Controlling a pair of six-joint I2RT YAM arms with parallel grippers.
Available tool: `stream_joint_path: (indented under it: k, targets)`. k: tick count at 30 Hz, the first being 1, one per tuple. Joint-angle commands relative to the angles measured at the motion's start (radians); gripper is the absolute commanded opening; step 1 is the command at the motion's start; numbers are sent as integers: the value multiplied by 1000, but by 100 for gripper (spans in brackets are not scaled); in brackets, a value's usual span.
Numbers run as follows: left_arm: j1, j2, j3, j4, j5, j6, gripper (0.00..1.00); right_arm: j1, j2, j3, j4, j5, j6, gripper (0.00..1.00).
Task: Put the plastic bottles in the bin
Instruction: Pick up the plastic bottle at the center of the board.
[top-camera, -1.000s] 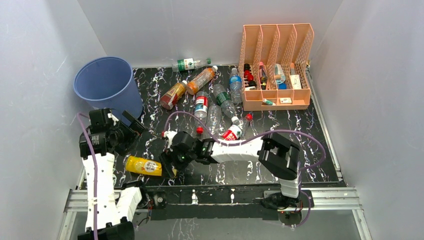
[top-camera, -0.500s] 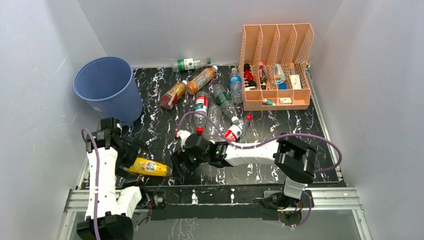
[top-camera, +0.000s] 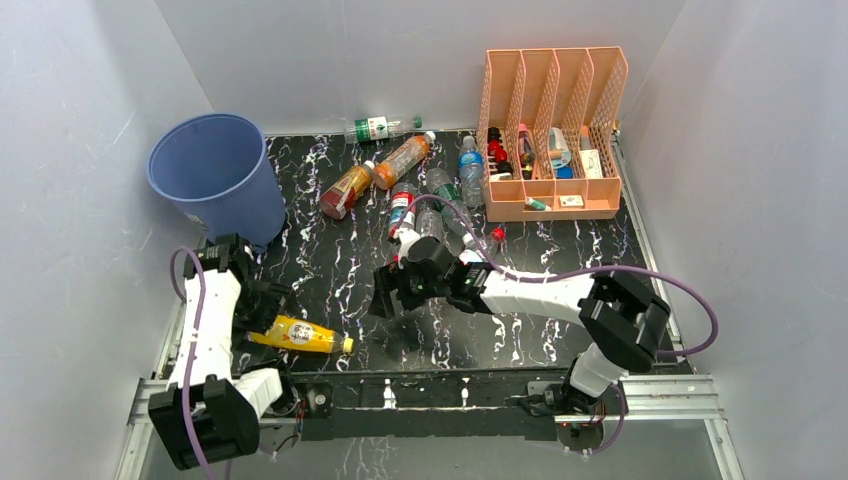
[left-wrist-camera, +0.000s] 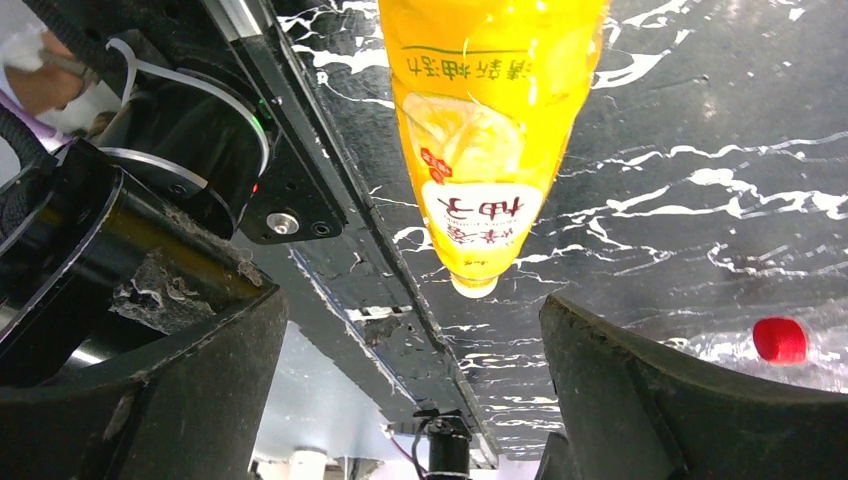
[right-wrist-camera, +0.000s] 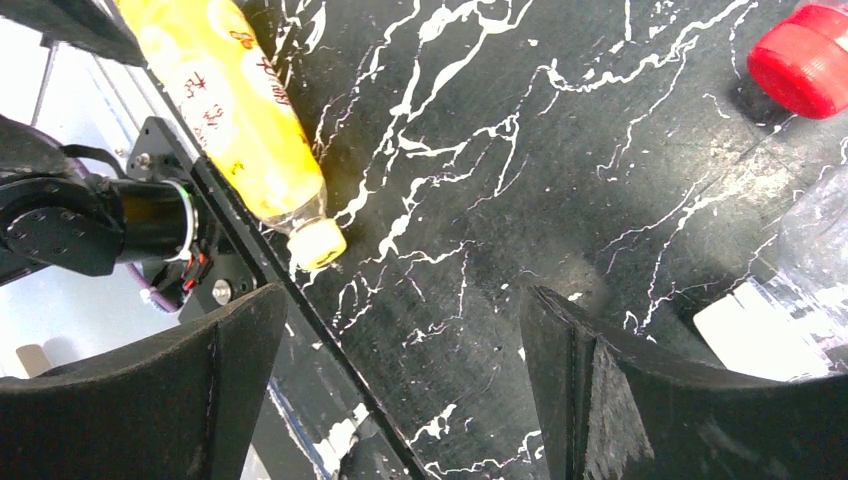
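We are holding the left gripper, jaws wide and empty, just beside the yellow bottle lying at seven o'clock; we should be straddling its labelled middle squarely before closing. The bin is standing at ten o'clock. Our right gripper is hanging spread apart too.

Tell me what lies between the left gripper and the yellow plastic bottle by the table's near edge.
Nothing: in the left wrist view, only bare black marbled tabletop separates the open left gripper from the yellow plastic bottle.
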Motion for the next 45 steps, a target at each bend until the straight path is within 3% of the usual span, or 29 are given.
stream_joint_path:
  k: [1,5,14,20,25,26,27,35,38,42,45]
  targets:
    - [-18,81,10,-55,-19,-55,98,-20,-73,-12,45,-48,2,98]
    - [-83,152,54,-42,-73,-112,98,-44,-94,-24,49,-69,2,98]
    - [-200,297,-53,110,-83,-217,98,-66,-127,-45,47,-84,2,98]
    - [-222,360,-72,198,-124,-247,98,-83,-164,-74,42,-79,2,98]
    - [-226,457,-23,262,-193,-226,97,-87,-196,-74,-9,-72,2,98]
    - [-228,470,-11,270,-209,-220,96,-87,-205,-74,-26,-67,-186,98]
    - [-228,481,-1,289,-219,-204,95,-87,-217,-78,-38,-58,-98,98]
    - [-231,498,-10,445,-255,-108,94,-88,-289,-88,-120,5,-88,98]
    - [-231,518,-14,512,-231,-57,87,-88,-316,-84,-156,23,-88,98]
    - [-232,518,-31,599,-197,6,55,-88,-352,-79,-202,44,-88,98]
    - [-231,518,-33,631,-174,48,45,-88,-372,-74,-237,56,-88,98]
